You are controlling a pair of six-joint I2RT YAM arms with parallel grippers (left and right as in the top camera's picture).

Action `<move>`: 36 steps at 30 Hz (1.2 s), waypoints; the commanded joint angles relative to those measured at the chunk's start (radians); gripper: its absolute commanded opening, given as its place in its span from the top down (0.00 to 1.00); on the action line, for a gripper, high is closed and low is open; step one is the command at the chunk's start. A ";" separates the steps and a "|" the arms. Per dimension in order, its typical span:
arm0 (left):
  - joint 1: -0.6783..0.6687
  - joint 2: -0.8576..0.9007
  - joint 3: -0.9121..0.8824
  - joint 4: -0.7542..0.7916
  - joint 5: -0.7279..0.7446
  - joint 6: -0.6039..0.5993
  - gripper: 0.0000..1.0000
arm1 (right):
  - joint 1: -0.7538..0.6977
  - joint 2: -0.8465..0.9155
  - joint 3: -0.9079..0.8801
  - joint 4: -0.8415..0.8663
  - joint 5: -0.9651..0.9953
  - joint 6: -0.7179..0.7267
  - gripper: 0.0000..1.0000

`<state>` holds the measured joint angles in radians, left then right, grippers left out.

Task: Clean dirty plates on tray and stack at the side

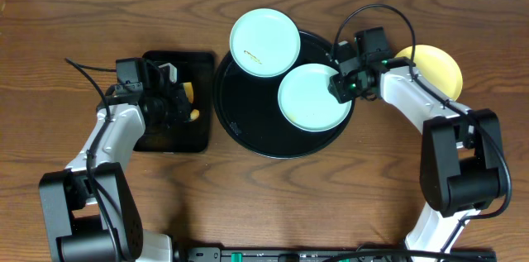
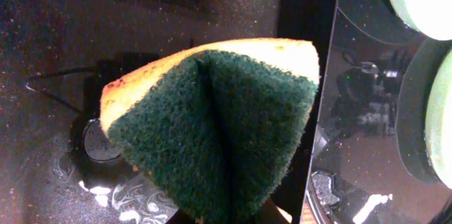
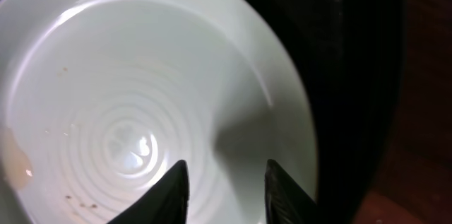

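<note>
The round black tray [image 1: 248,121] lies mid-table. One mint-blue plate [image 1: 312,97] sits on it, with tiny brown specks in the right wrist view [image 3: 134,97]. A second mint-blue plate [image 1: 264,41] with a brown smear overlaps the tray's far rim. The pale yellow plate [image 1: 438,68] lies on the table to the right, partly behind my right arm. My right gripper [image 1: 343,84] is open, its fingers [image 3: 226,174] just above the right part of the plate on the tray. My left gripper [image 1: 183,103] is shut on a green-and-yellow sponge [image 2: 212,125] over the small tray.
A smaller rectangular black tray [image 1: 169,134] lies left of the round tray, under my left gripper. The round tray's rim [image 2: 367,111] shows at the right of the left wrist view. The wooden table [image 1: 331,196] surrounds both trays.
</note>
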<state>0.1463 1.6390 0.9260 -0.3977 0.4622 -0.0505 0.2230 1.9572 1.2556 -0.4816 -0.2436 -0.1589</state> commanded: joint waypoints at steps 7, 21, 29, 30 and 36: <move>-0.002 -0.016 0.007 -0.008 0.008 0.013 0.92 | 0.021 0.012 0.018 -0.004 -0.193 0.146 0.60; -0.002 -0.011 0.007 -0.020 -0.002 0.013 0.92 | -0.001 0.010 0.128 -0.085 0.146 -0.023 0.64; -0.002 -0.011 0.005 -0.020 -0.002 0.013 0.92 | -0.002 0.026 0.120 -0.092 0.168 -0.049 0.65; -0.002 -0.011 0.005 -0.020 -0.002 0.013 0.92 | -0.002 0.026 0.117 -0.091 0.168 -0.049 0.65; -0.002 -0.011 0.005 -0.020 -0.002 0.013 0.92 | -0.002 0.026 0.103 -0.082 0.168 -0.049 0.65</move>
<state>0.1467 1.6390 0.9260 -0.4149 0.4614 -0.0505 0.2302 1.9572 1.3708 -0.5652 -0.0887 -0.1928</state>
